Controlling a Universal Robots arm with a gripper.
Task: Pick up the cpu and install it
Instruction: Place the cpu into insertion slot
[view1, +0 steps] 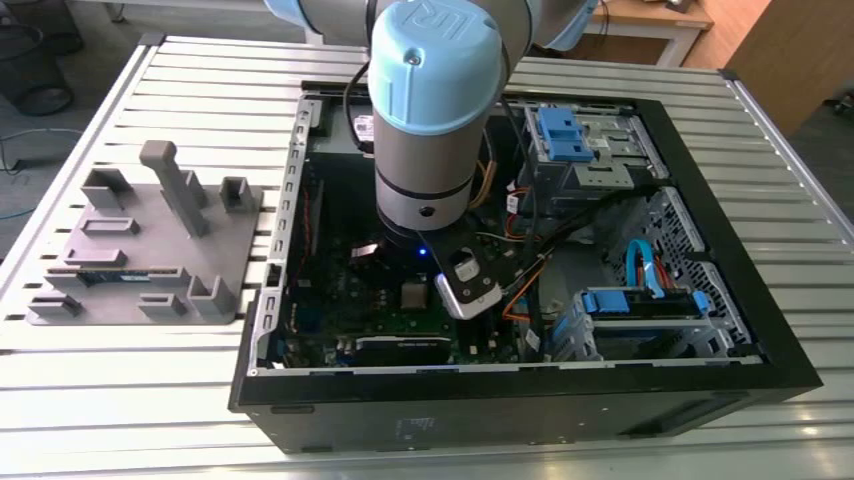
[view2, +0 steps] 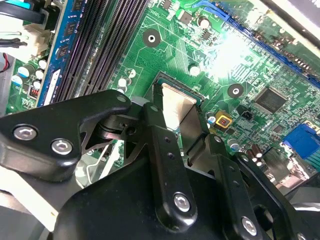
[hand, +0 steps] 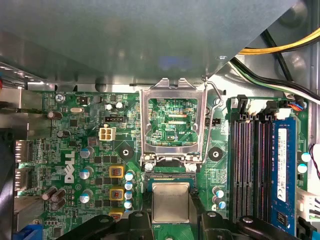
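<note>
The cpu (hand: 170, 202), a flat silvery square, lies over the dark socket on the green motherboard (hand: 90, 150). Beside it the silver socket frame (hand: 173, 87) stands swung up and open. My gripper (hand: 172, 222) reaches down inside the computer case (view1: 534, 395), and its black fingers (hand: 138, 220) flank the chip on two opposite edges. In the second wrist view the cpu (view2: 177, 105) shows between the two fingers (view2: 162, 145), which close against its sides. I cannot tell whether the chip is fully seated. In the exterior view the gripper (view1: 451, 290) hangs low over the board.
Black memory slots and a blue stick with a white label (hand: 282, 170) run alongside the socket. Yellow and black cables (hand: 280, 47) cross near the case wall. Blue drive brackets (view1: 574, 135) sit in the case's right side. A grey fixture tray (view1: 147, 250) sits outside on the slatted table.
</note>
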